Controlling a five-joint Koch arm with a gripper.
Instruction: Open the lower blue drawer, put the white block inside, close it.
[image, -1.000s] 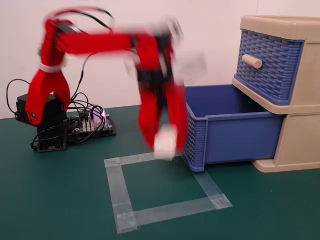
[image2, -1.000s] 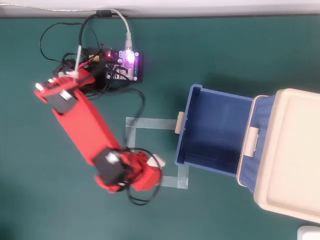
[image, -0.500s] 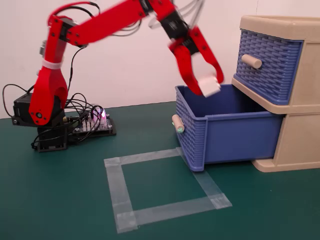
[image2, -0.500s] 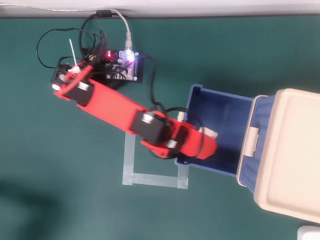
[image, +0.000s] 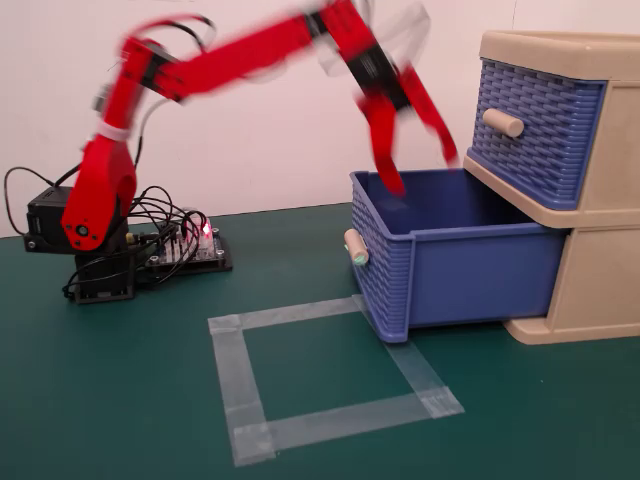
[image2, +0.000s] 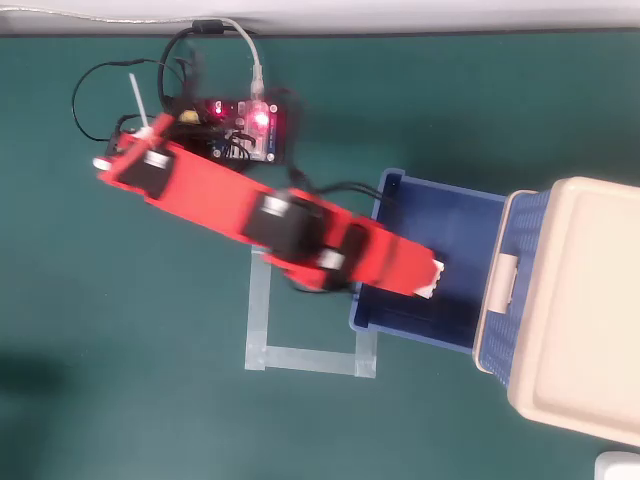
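The lower blue drawer (image: 455, 262) is pulled well out of the beige cabinet (image: 600, 210), so the opening step looks done and the placing step is in hand. The red arm (image2: 250, 215) reaches over the drawer, with the gripper (image: 420, 170) about half open, its two fingers apart, one tip dipping below the drawer rim. In the overhead view a small white shape at the gripper's tip, over the drawer's inside, is probably the white block (image2: 432, 280); whether it rests on the drawer floor or touches a finger I cannot tell. Next the arm likely has to lift clear, then push the drawer front shut. The bench (image: 120, 400) is dark green, with a taped square (image: 330, 380) just in front of the drawer and a white wall (image: 250, 130) behind.
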